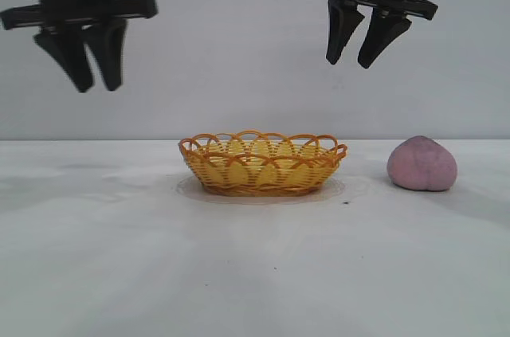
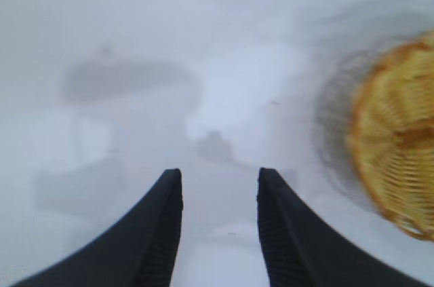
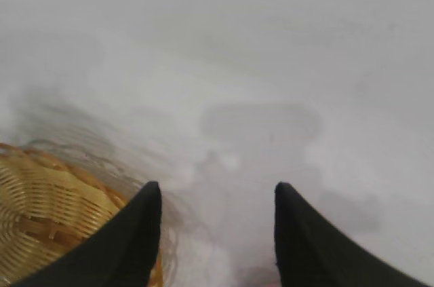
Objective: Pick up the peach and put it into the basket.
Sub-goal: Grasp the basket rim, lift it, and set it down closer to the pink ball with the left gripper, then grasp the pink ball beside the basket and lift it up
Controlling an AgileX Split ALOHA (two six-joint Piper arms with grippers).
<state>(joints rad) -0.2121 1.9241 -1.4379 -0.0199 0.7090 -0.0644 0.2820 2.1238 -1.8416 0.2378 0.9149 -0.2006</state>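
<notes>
Peach [image 1: 421, 164]: on the white table [image 1: 255, 273], beside the wicker basket [image 1: 263, 163], on my right arm's side, untouched.
Right claw [image 1: 360, 56]: high up, fingers parted, empty, slightly basketward of the peach, so my nearer arm.
Left claw [image 1: 94, 78]: high beyond the basket's left side, fingers narrowly apart, empty.
Basket: empty.

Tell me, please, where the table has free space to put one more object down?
The table is bare left of the basket and across the whole front. A narrower free gap lies between the basket and the peach. Only that middle-to-right band is occupied. Both grippers hang high above, nothing held.
</notes>
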